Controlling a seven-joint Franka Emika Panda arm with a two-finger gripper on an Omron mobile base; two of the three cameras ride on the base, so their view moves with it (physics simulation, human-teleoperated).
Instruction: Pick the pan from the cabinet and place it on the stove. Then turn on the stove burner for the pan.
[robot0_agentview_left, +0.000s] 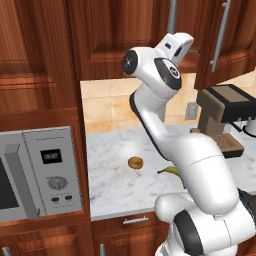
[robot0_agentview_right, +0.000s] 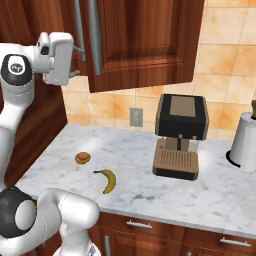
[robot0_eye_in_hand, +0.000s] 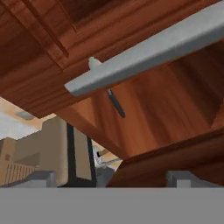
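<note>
Reddish-brown wood fills the upper scene: the tall wall cabinet (robot0_agentview_right: 145, 45) with raised-panel doors stands partly open, and the pan's dark handle shows inside. At left in the left base view sits a silver microwave (robot0_agentview_left: 40, 175) set into wood. On the white marble counter (robot0_agentview_right: 150, 190) lie a small round brown pastry (robot0_agentview_right: 83, 158) and a yellow banana (robot0_agentview_right: 106, 179), with a black-and-tan coffee machine (robot0_agentview_right: 180, 135) further right. The white arm's two-finger gripper (robot0_eye_in_hand: 111, 177) is raised before the door, jaws spread wide, empty, close beneath the long steel bar handle (robot0_eye_in_hand: 148, 52), not gripping it.
</note>
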